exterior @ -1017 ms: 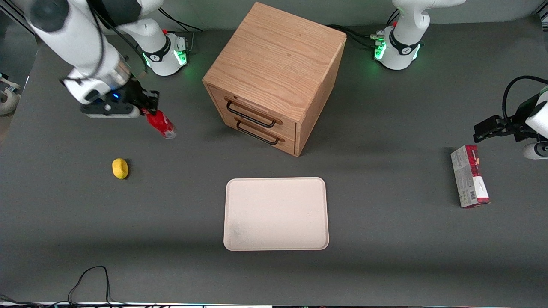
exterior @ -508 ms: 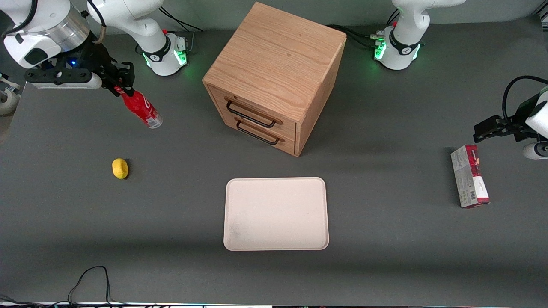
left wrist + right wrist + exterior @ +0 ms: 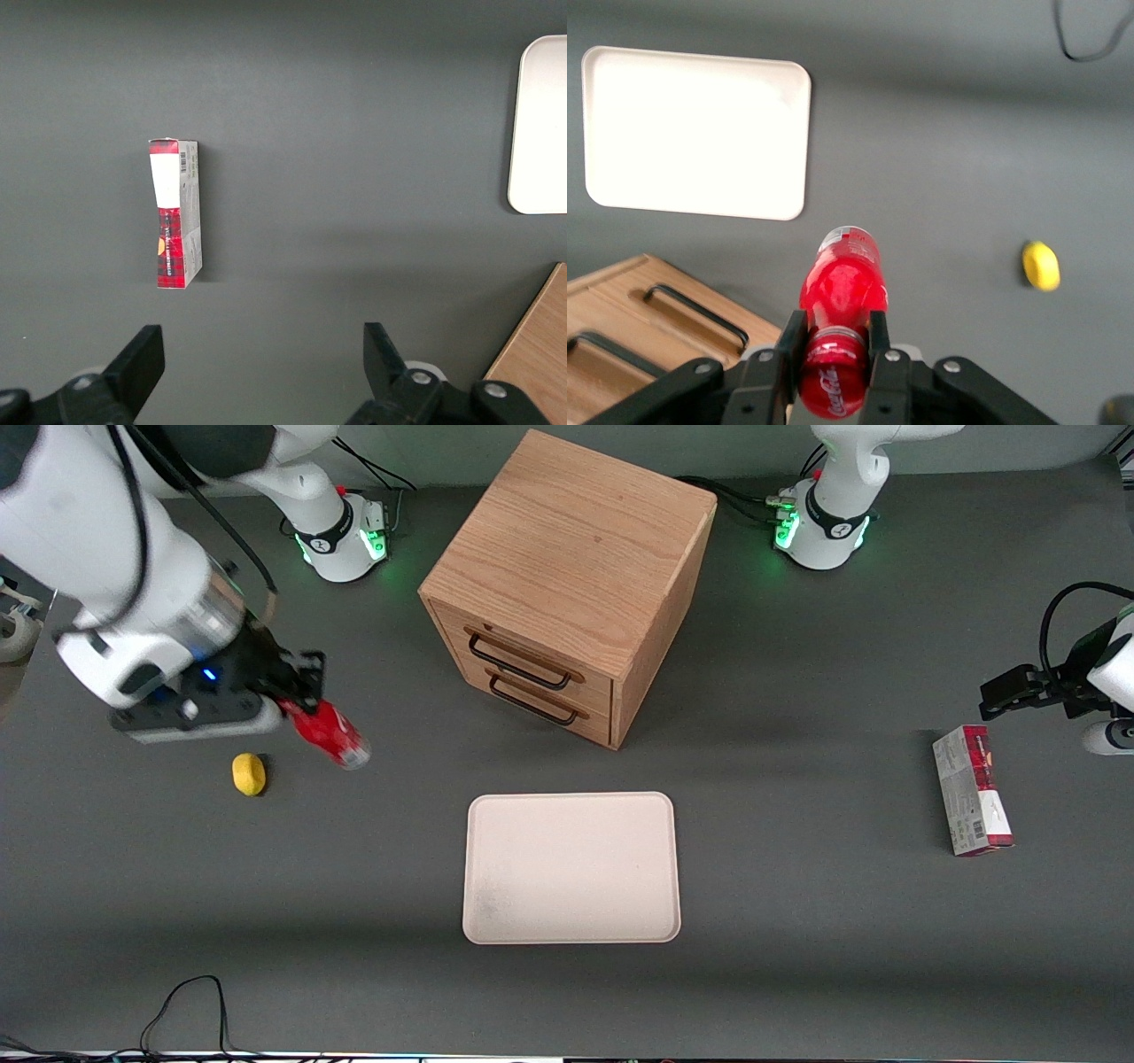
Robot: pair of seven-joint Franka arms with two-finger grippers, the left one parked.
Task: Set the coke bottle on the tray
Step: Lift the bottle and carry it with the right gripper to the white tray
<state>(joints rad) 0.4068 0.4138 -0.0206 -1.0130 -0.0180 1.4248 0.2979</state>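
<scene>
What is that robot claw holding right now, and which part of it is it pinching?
The gripper holds the coke bottle, pinched near its cap end, above the table beside the yellow object.

Robot lab: arm bases (image 3: pixel 341 536) bolted on grey table (image 3: pixel 797 921), cables.

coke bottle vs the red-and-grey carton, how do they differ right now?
The small red coke bottle with clear base is round; the red-and-grey rectangular carton is boxy. The bottle hangs tilted off the table, gripped at its cap end by the right arm's hand, toward the working arm's end; the carton lies flat on the table, untouched, toward the parked arm's end. Both are partly red, neither on the cream tray.
</scene>
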